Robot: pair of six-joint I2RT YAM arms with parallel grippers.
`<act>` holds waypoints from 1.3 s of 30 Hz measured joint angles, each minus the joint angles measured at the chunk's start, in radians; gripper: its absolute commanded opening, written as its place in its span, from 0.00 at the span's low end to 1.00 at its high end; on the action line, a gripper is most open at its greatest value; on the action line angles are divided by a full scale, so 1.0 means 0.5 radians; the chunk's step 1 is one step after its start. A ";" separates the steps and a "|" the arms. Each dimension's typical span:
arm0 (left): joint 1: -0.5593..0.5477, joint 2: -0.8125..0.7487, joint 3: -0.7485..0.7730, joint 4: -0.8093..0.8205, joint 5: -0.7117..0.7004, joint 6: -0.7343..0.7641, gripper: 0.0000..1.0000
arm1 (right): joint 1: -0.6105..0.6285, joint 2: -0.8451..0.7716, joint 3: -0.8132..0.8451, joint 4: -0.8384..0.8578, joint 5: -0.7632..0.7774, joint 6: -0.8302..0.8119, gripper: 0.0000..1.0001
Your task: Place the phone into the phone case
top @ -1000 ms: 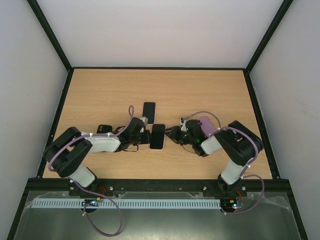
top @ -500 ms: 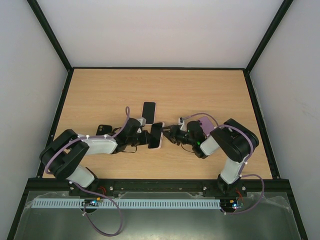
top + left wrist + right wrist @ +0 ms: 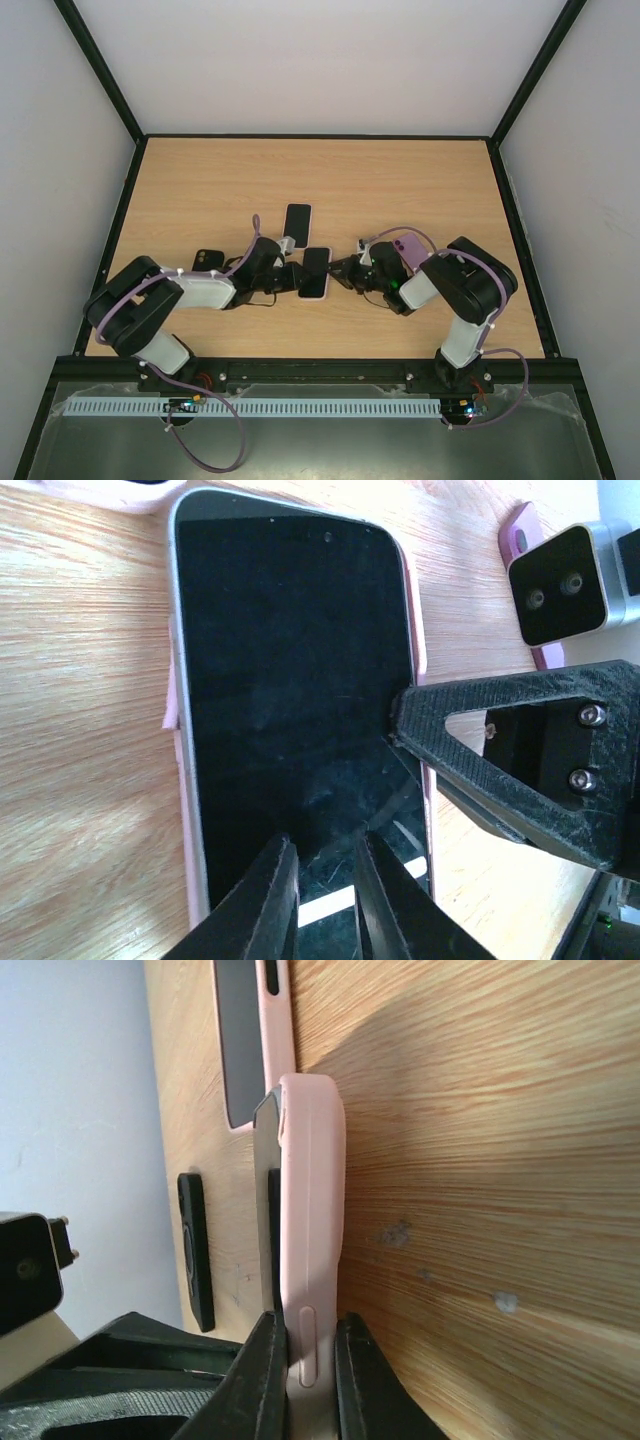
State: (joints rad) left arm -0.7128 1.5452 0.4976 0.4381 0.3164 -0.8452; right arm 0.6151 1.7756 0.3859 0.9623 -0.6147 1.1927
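The phone, black screen up, lies partly in a pale pink phone case at the middle of the table. In the left wrist view the phone is only partly in the case. My left gripper has its fingers nearly together, tips resting on the screen's near end. My right gripper is shut on the case's right side wall, clamping it by the side button. The phone's left edge is still up on the case rim.
A second black-screened phone in a pink case lies just behind, also in the right wrist view. A purple case lies under the right arm. A small black flat item lies just behind the left arm.
Half a second ago the phone and case were turned and tilted a little to the left; now they lie straighter again. Both grippers stay on them.
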 measured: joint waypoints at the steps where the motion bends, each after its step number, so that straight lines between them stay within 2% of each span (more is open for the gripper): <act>1: 0.002 -0.002 0.000 0.010 0.011 -0.004 0.26 | 0.000 0.002 0.000 0.027 -0.009 0.002 0.02; 6: 0.084 -0.122 -0.044 -0.055 0.066 -0.014 0.59 | 0.000 0.020 -0.022 0.104 -0.025 -0.001 0.02; 9: 0.208 -0.340 -0.099 -0.166 0.078 -0.021 0.73 | 0.001 -0.016 -0.042 0.088 -0.041 -0.024 0.02; 12: 0.329 -0.610 -0.118 -0.280 0.081 -0.020 0.83 | 0.001 -0.150 -0.043 -0.037 -0.061 -0.098 0.02; 16: 0.501 -0.968 -0.117 -0.429 0.127 -0.022 0.90 | 0.001 -0.428 -0.043 -0.181 -0.113 -0.195 0.02; 20: 0.640 -1.250 -0.114 -0.531 0.262 -0.039 0.92 | 0.001 -0.708 -0.047 -0.175 -0.252 -0.221 0.02; 25: 0.662 -1.456 -0.098 -0.501 0.482 -0.105 0.91 | 0.001 -0.889 -0.106 0.035 -0.459 -0.082 0.02; 30: 0.654 -1.562 -0.161 -0.130 0.722 -0.310 0.87 | 0.005 -0.970 -0.175 0.361 -0.620 0.169 0.02; 39: 0.520 -1.477 -0.280 0.258 0.833 -0.542 0.71 | 0.056 -0.955 -0.187 0.876 -0.745 0.549 0.02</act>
State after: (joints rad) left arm -0.4530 0.8066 0.3576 0.5671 0.7330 -1.1160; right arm 0.6434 1.2980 0.2924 1.4002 -0.9874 1.4670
